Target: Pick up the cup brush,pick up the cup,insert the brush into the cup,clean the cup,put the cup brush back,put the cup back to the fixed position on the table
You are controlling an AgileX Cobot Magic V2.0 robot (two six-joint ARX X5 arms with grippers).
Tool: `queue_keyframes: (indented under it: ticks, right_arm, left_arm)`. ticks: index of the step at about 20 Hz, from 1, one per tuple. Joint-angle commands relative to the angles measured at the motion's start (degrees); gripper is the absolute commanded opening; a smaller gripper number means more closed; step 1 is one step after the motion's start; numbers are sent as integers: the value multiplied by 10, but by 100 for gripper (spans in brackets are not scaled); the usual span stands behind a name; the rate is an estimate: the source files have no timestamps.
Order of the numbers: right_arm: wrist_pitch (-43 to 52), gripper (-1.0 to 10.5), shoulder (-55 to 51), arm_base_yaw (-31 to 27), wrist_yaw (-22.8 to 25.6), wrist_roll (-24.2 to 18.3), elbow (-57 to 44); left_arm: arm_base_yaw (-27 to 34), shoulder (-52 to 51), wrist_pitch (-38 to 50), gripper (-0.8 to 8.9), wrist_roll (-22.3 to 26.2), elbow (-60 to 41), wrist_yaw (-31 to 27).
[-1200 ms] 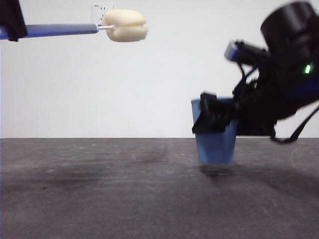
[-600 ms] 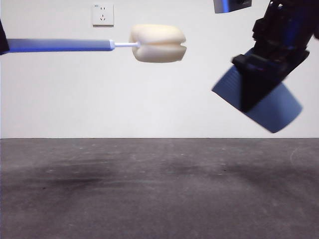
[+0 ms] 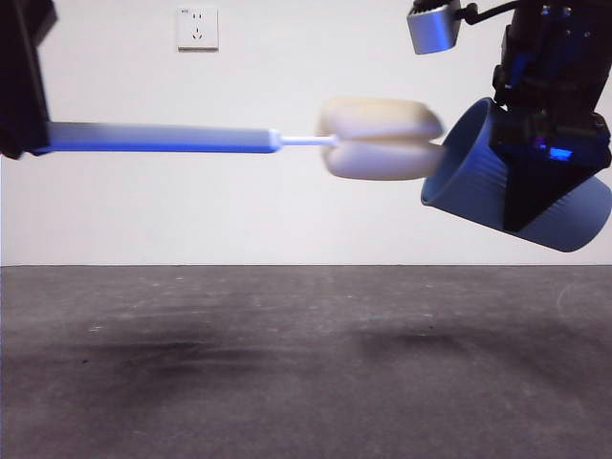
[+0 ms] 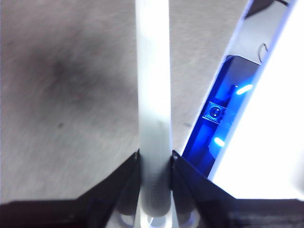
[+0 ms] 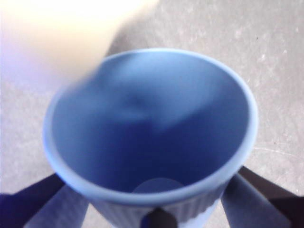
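Note:
My left gripper (image 3: 24, 134) at the far left is shut on the cup brush's grey handle (image 3: 163, 137), held level above the table (image 3: 287, 363). In the left wrist view the handle (image 4: 153, 95) runs between my jaws. The cream sponge head (image 3: 378, 139) is right at the mouth of the cup. My right gripper (image 3: 535, 143) at the upper right is shut on the blue ribbed cup (image 3: 478, 186), tilted with its mouth toward the sponge. The right wrist view looks into the cup (image 5: 152, 137), with the blurred sponge (image 5: 61, 33) at its rim.
A white wall socket (image 3: 197, 28) is on the back wall. The dark grey table lies below both held things.
The brush has moved right toward the cup. The cup was lifted off the table, tilted on its side, and its mouth now meets the sponge head.

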Motion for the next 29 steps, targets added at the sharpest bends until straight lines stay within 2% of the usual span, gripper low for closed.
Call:
queue_keyframes:
  ticks: [1,9,16,19,22,25,29]
  right_arm:
    - [0,-17,0,6,3,-7,1]
    - [-19,-17,9,77,34,-65,1]
    - [3,-17,76,159,59,-85,1]
    - [22,-17,96,175,58,-85,1]
    - [19,-17,97,176,72,-84,1]
    - [-2,-17,97,176,100,-80,1]
    - [-2,-17,97,176,102,-78,1]
  left_arm:
    - [-13,16,19,-8,-9,-2,3]
    - [-39,69,65,-8,-24,-2,3]
    - [-66,72,108,-9,-57,-2,6]
    - [-79,73,119,-8,-71,-2,5]
    - [-80,73,103,-8,-86,-2,-4]
    - [-78,65,50,-8,-88,-2,-58]
    - [-78,32,-13,-8,-88,-2,-59]
